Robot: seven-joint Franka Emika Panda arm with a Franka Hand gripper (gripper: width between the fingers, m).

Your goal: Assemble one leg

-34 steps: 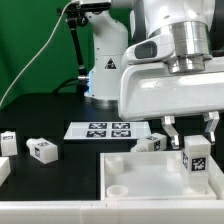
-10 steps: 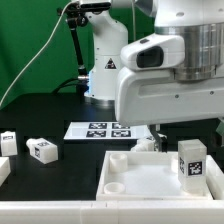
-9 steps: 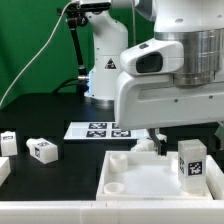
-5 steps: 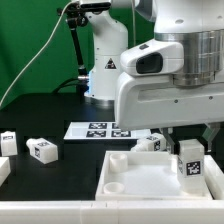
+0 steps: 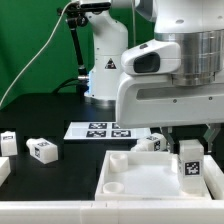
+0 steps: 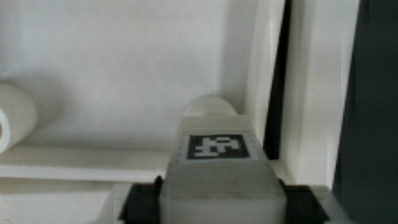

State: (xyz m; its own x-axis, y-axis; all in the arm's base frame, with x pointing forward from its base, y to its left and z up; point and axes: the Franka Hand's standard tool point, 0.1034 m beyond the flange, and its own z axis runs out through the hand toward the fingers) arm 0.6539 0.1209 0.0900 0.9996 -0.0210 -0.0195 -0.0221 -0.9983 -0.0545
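One large white panel (image 5: 148, 178) lay beneath the arm. Over its edge on the exterior view's right we saw the gripper (image 5: 190, 146), its fingers (image 6: 143, 202) seemingly clamped on either side of the leg (image 5: 191, 168), which stood upright on the panel, tag facing outward.

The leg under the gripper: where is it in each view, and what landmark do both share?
Exterior view: the leg stands upright in the white panel, near the exterior view's right.
Wrist view: the leg, tag visible, shows between the dark fingers.
Shared landmark: the white panel.
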